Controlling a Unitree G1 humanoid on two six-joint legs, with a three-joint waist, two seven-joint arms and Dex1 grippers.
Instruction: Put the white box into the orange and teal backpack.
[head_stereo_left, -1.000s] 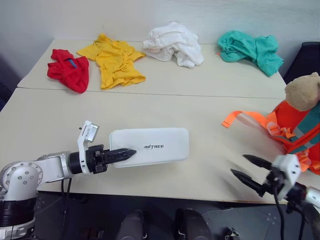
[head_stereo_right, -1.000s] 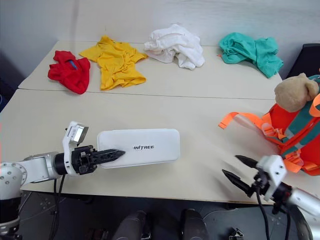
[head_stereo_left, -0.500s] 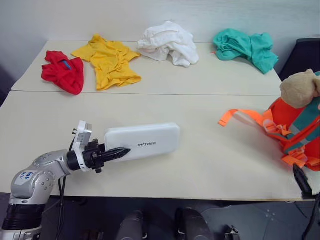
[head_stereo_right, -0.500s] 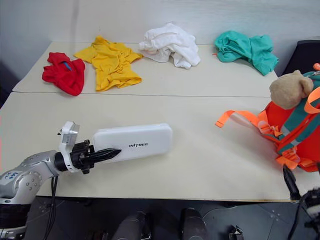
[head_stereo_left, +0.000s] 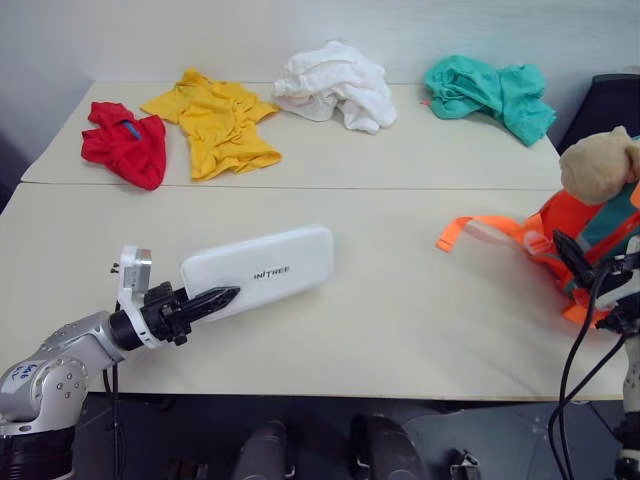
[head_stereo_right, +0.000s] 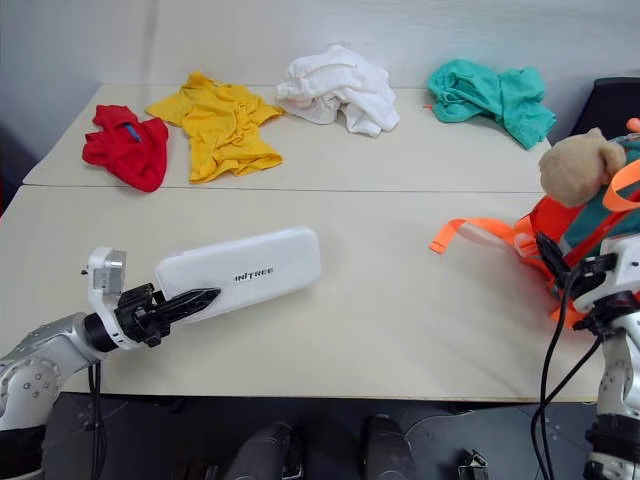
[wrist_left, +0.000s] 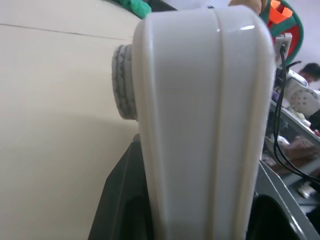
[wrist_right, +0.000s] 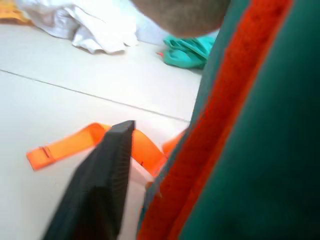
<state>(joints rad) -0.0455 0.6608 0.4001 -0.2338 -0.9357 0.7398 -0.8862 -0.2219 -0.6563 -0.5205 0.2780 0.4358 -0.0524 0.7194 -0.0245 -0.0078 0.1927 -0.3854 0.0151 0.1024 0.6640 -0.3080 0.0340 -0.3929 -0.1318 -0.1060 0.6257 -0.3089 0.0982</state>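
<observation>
Two pale tables (head_stereo_left: 400, 330) butt along their long sides and carry everything. On the far one lie four crumpled garments: red (head_stereo_left: 128, 143), yellow (head_stereo_left: 218, 118), white (head_stereo_left: 335, 85) and teal (head_stereo_left: 490, 93). At the right edge of the near table stands the backpack (head_stereo_right: 590, 235), orange with teal trim, a tan plush toy (head_stereo_right: 578, 165) at its top and one orange strap (head_stereo_left: 480, 230) trailing onto the tabletop.

Well apart from it, toward the left of the near table, is the box (head_stereo_left: 262, 270), a flat white case with dark lettering, angled with its far end toward the bag. The left gripper (head_stereo_left: 212, 299) is clamped on its near end; the left wrist view shows the black fingers pinching either side of the case.

The right gripper (head_stereo_right: 560, 268) is up against the backpack's front, by the teal trim. Its jaws are parted, but whether they have any fabric I cannot tell; one black finger (wrist_right: 100, 185) shows beside the orange webbing.

My reading: the box is grasped, and the bag is being gripped, to be moved. Next, the right gripper needs to close on the backpack and bring it to the middle of the table.
</observation>
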